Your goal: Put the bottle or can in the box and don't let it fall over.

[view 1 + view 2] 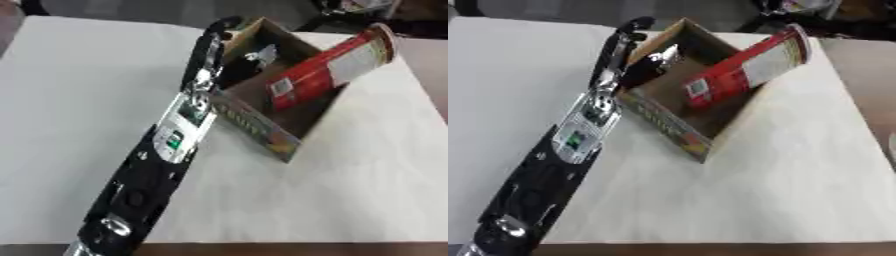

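Note:
A tall red can (328, 70) with a white label lies tilted inside the open cardboard box (255, 126). Its base is down on the box floor, and its top leans over the box's far right wall. My left arm reaches in from the lower left to the box's left wall. The left hand (213, 47) sits at that wall with bent fingers pointing away along the outside and a silver-tipped thumb (665, 54) over the inside. The hand is apart from the can and holds nothing. The right hand shows in neither view.
The box stands askew on a white tabletop (367, 175), toward the far right. A brown table edge (306, 248) runs along the bottom. Dark clutter (798, 7) sits beyond the far edge at the upper right.

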